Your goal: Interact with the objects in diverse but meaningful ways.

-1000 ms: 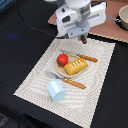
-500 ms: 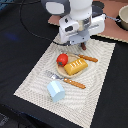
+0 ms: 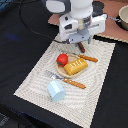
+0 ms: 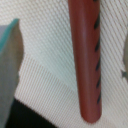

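Lowered since earlier: gripper (image 3: 80, 45), jaw state unreadable, over sausage stick (image 4: 86, 60) on woven placemat (image 3: 35, 82); black tabletop (image 3: 20, 45) around.

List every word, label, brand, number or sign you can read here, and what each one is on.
None can be read on anything in either view.
The sausage stick carries only dark diagonal stripes, not lettering.
The pale blue cup and the bread block are plain.

A fork (image 3: 66, 80) and knife (image 3: 86, 57) lie on the woven placemat (image 3: 35, 82).
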Available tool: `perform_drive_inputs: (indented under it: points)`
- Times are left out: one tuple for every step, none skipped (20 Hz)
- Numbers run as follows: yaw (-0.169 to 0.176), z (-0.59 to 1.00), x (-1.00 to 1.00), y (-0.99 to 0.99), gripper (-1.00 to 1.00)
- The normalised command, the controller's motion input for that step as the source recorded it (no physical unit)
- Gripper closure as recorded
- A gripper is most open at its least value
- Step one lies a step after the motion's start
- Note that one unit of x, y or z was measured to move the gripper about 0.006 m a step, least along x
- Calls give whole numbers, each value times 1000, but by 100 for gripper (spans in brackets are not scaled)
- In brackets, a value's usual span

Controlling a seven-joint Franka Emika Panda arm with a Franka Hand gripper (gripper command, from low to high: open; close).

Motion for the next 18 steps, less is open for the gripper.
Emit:
perform_drive_inputs:
  points:
    - [-61,620,-249,-80,-100]
    - [-61,600,-251,-100,-100]
    - [-61,577,-246,-123,-100]
    - [-50,549,-246,-180,-100]
    - [-43,489,-200,-240,-100]
    - [-48,429,-151,-277,-100]
    - [-60,340,-120,-363,-100]
    - [-76,214,-43,-400,-100]
    - [-84,97,-43,-463,-100]
    - [-71,37,-89,-483,-100]
    - [-60,17,-140,-534,-100]
    - [-58,17,-106,-569,-100]
    - [-62,20,-126,-620,-100]
    - [-65,20,-131,-643,-100]
    - [-70,0,-114,-674,-100]
    - [-66,0,-120,-694,-100]
    - [-62,0,-114,-691,-100]
    - [-58,0,-126,-677,-100]
